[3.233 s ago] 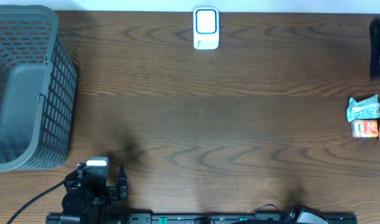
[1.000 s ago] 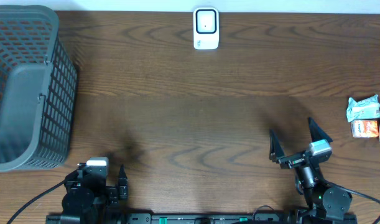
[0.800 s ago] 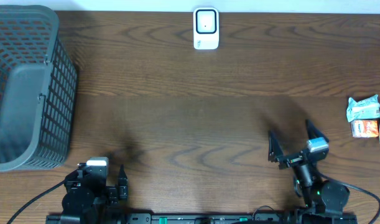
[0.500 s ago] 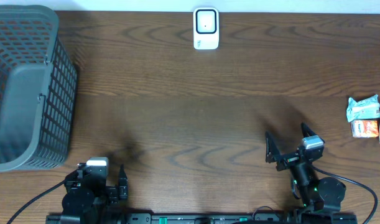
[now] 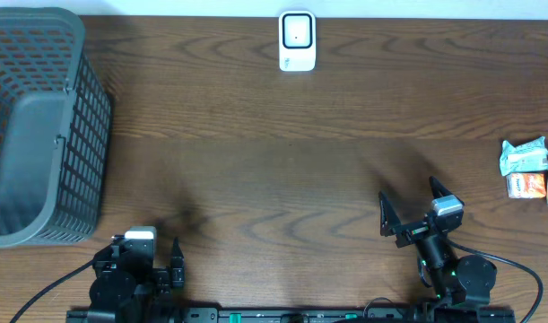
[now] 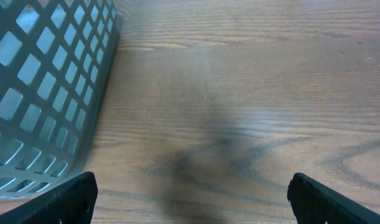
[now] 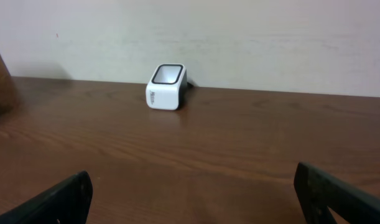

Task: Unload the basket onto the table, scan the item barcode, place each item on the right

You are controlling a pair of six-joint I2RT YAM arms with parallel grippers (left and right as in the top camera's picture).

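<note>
The item to scan is, I judge, one of the packets at the right edge of the table (image 5: 274, 170): a teal packet (image 5: 523, 157) with an orange packet (image 5: 527, 186) just on its near side. Both are well apart from the scanner (image 5: 297, 40), which stands at the far edge in the middle. Neither packet is held. The right gripper (image 5: 410, 205) hovers over bare wood at the near side, jaws spread wide and empty. The left gripper (image 6: 193, 179) is just as wide and empty beside the basket (image 5: 40, 126) on the left. The packets lie so close together that a wide grasp could catch both or push one off the edge, and a crinkled wrapper could hide its barcode from the scanner. Only the overhead view shows the packets. The right wrist view and the overhead view show the scanner's dark slanted window. The left wrist view shows only basket mesh and wood.
</note>
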